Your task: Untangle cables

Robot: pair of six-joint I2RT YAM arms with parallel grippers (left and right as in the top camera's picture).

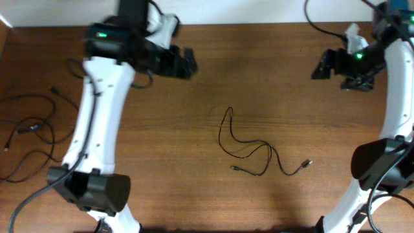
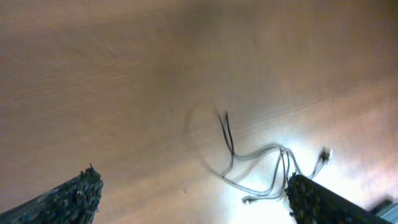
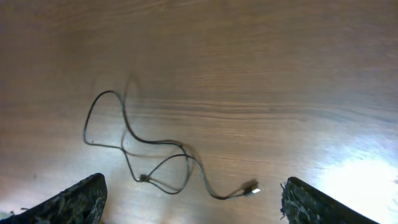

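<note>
Brown wood-grain tabletop, glare patches in both wrist views. One thin black cable with small plug ends lies in a loose, crossed bundle near table centre, between the two arms. The strands overlap at one or two crossings, and one plug points toward the right side. A separate spread of loose black wires sits at the far left edge, well apart. Risks, as judged: a pinch taken at a crossing would likely catch two strands together and tighten the tangle rather than open it. A pull from one side only would drag the whole bundle across the smooth wood. Thin wire lying flat may slip out from between the pads. Left gripper hangs high over the back of the table, its arm reaching inward from the base at front left. Its claw is spread wide with nothing between the fingers. Right gripper mirrors it at back right, likewise spread and empty, its camera looking down on the bundle.
</note>
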